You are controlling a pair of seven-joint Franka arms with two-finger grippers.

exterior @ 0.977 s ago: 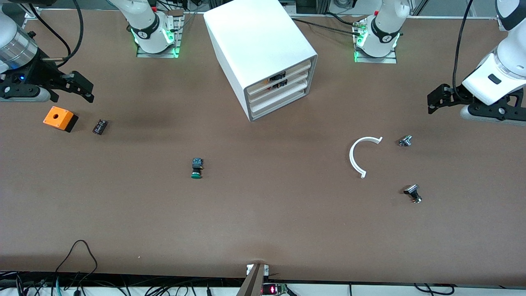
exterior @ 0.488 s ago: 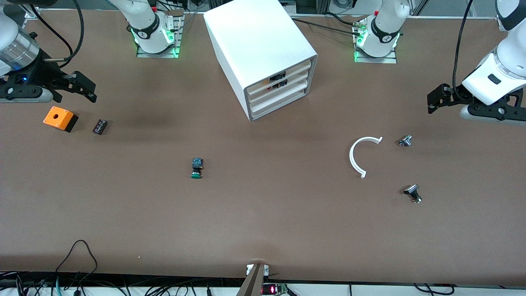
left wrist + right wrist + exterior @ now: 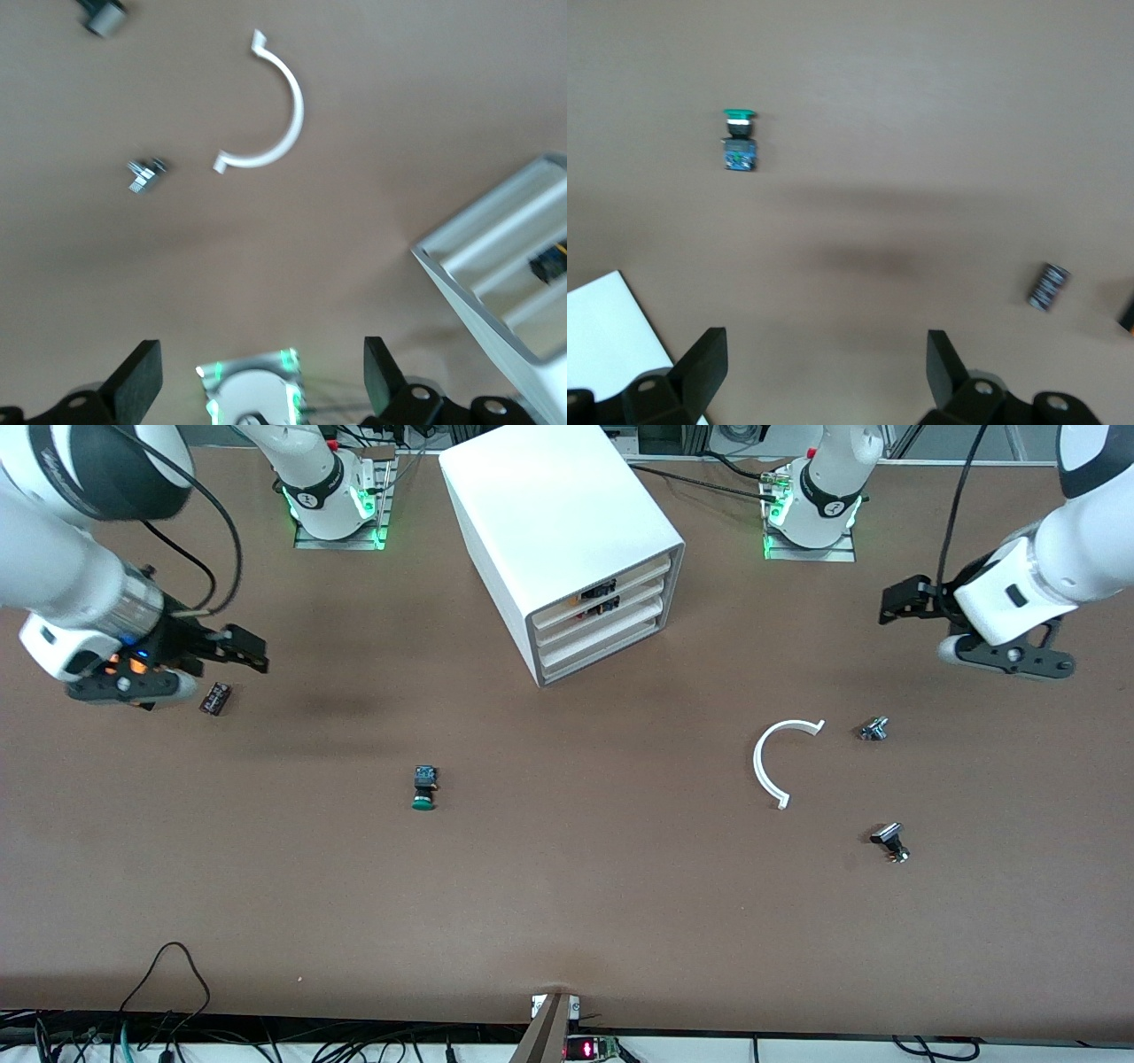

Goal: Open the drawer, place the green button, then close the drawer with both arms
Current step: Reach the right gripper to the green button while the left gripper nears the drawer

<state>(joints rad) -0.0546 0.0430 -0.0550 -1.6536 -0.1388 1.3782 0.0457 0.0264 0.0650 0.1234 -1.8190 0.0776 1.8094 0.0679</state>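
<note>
On the brown table point(image 3: 567, 886), both grippers hang in the air with fingers spread and nothing held.

The white cabinet point(image 3: 558, 522) stands between the two arm bases; its lowest drawer point(image 3: 595, 648) is pushed in flush. The green-capped button point(image 3: 425, 788) lies on its side nearer the front camera than the cabinet, toward the right arm's end. The right gripper point(image 3: 248, 649) is over the table just beside a small black ribbed part point(image 3: 215, 698). The left gripper point(image 3: 904, 600) is over the table at the left arm's end, near a white half-ring point(image 3: 769, 762) and two silver-black knobs point(image 3: 873, 729).
</note>
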